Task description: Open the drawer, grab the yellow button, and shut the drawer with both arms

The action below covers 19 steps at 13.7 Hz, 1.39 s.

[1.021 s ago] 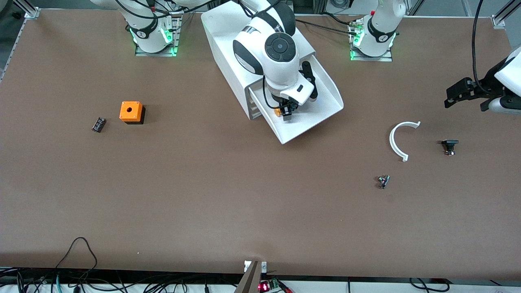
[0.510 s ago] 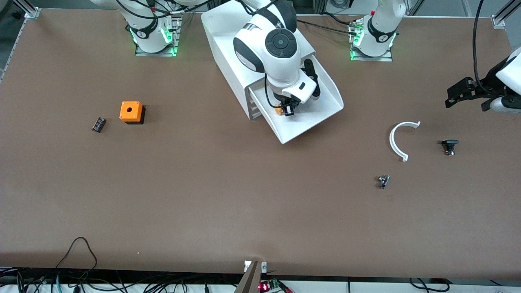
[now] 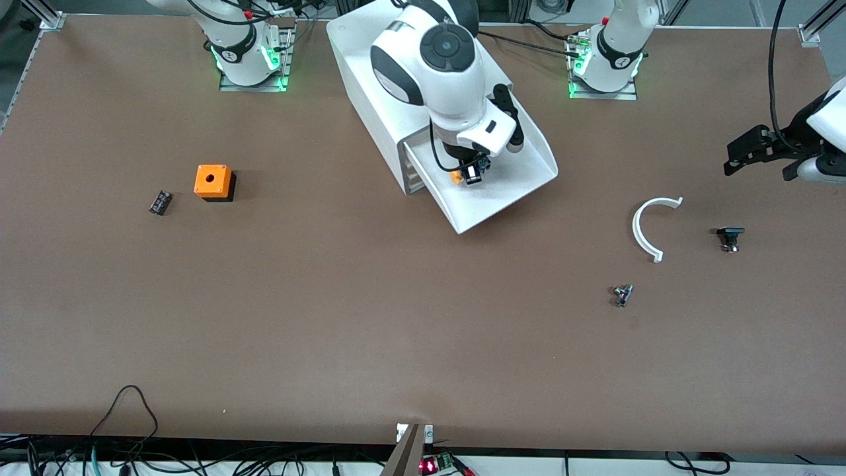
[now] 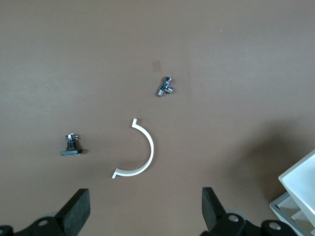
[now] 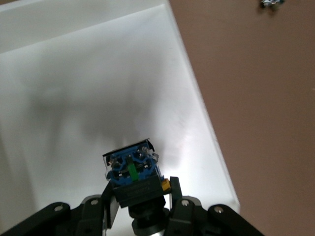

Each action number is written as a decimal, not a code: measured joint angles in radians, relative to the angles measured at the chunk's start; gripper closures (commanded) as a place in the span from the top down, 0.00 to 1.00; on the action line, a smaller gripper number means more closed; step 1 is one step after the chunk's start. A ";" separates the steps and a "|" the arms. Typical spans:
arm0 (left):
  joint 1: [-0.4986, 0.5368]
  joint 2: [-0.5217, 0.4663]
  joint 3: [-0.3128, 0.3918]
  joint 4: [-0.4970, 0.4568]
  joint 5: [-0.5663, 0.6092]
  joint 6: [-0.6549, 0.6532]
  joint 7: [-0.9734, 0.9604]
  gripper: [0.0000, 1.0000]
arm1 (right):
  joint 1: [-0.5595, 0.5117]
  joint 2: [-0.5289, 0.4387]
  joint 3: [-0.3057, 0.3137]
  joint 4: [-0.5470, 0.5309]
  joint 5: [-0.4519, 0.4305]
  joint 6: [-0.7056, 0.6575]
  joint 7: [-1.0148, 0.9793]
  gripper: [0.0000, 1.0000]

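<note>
Button (image 5: 132, 172) pinched by right gripper (image 5: 140, 199) above drawer (image 3: 522, 178).

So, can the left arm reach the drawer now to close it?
Probably yes. The left gripper hangs open over the table's end, and only bare table lies between it and the drawer. The right gripper, shut on the button, is above the drawer.
</note>
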 measured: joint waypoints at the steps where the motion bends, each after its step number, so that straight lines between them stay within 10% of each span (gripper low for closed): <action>1: -0.003 0.004 -0.003 0.000 0.000 0.001 -0.001 1.00 | -0.029 -0.023 -0.001 0.000 0.005 -0.001 0.004 0.22; 9: -0.074 0.155 -0.149 -0.174 0.000 0.359 -0.393 1.00 | -0.196 -0.129 -0.077 -0.055 0.035 -0.014 0.339 0.23; 19: -0.142 0.191 -0.385 -0.444 0.000 0.636 -1.040 1.00 | -0.510 -0.226 -0.090 -0.436 0.035 0.053 0.633 0.24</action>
